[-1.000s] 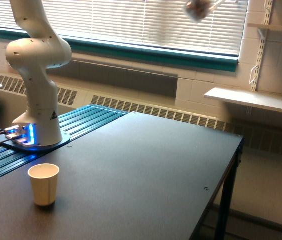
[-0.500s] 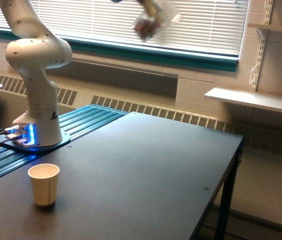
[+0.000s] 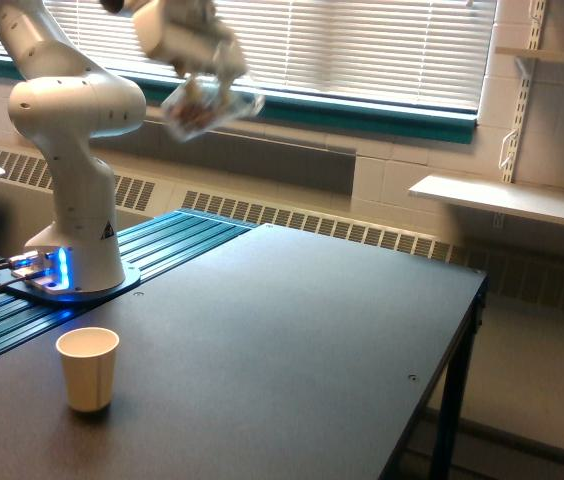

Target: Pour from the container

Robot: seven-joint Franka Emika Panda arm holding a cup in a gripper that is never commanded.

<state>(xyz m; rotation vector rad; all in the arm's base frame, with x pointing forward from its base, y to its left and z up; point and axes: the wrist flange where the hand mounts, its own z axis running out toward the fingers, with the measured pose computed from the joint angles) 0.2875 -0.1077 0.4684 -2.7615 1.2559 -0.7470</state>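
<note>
The container (image 3: 200,108) is a small clear cup with pinkish-brown pieces inside. It hangs tilted and blurred high over the table, toward the exterior view's upper left. My gripper (image 3: 210,75) is shut on it from above; the white hand sits just over it. A cream paper cup (image 3: 88,369) stands upright on the dark table (image 3: 292,340) near the front left, well below and to the left of the container.
The arm's white base (image 3: 70,200) stands on a teal ribbed platform (image 3: 152,255) at the left. Window blinds and a radiator run along the back wall. The table's right edge (image 3: 457,350) drops off beside white shelves (image 3: 507,200).
The held container has swept from the top right leftward and downward across the window. It now hangs lower, nearer the arm's base. The paper cup has stayed put.
</note>
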